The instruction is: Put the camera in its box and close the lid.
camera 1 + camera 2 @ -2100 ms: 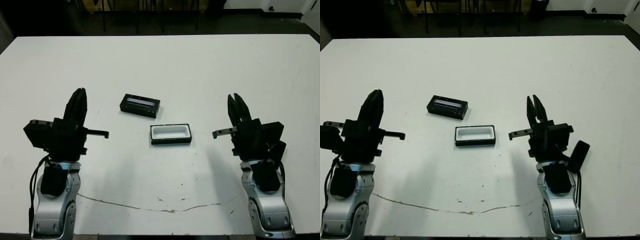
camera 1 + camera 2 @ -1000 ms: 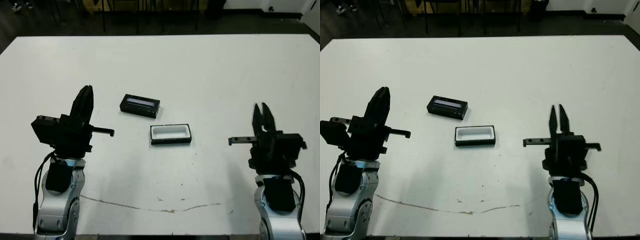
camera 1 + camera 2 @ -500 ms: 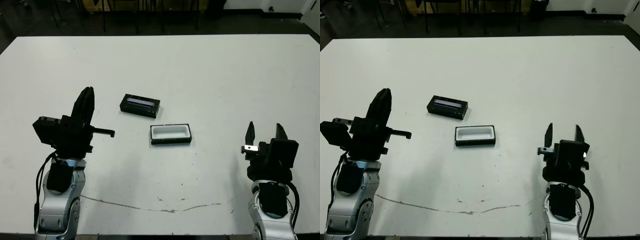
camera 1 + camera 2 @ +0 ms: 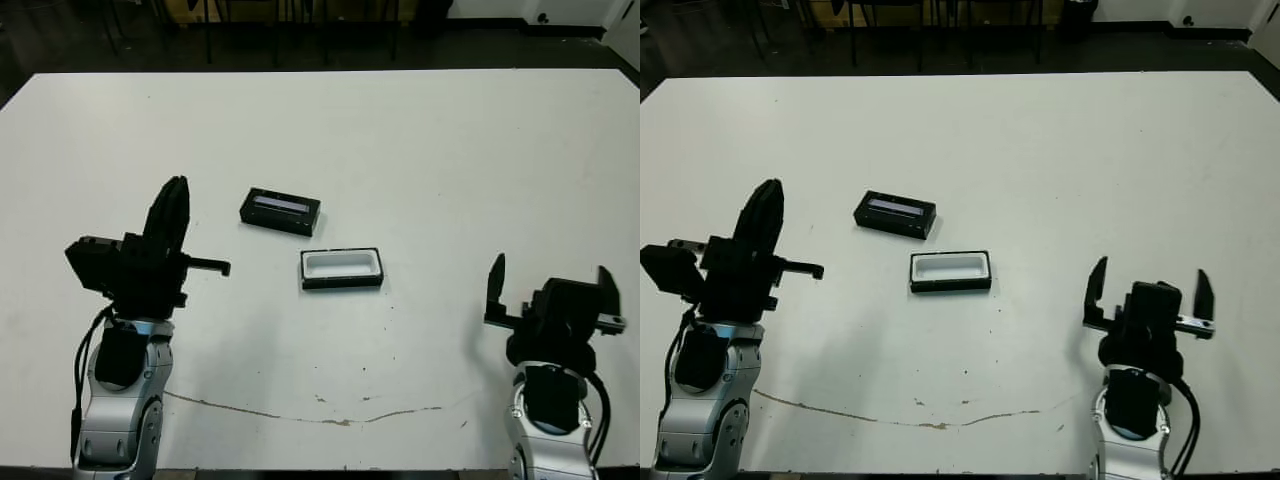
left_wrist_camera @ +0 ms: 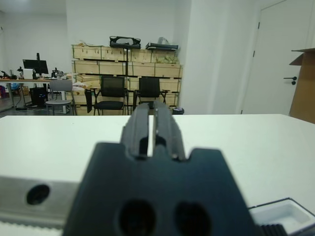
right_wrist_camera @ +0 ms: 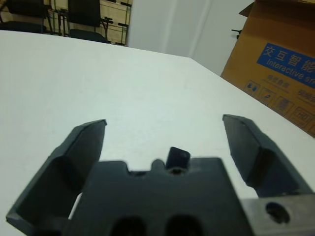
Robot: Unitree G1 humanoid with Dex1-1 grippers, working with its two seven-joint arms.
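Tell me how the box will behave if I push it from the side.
The box is shallow and lies flat, so it will likely slide rather than tip or roll. It is empty, so probably light and easily shoved off line on the smooth table. Its straight walls suggest it stays stiff.

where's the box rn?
In the head views the box sits open near the table's middle, between the two arms, with the lid just beyond it toward the robot's left; neither tool touches it.
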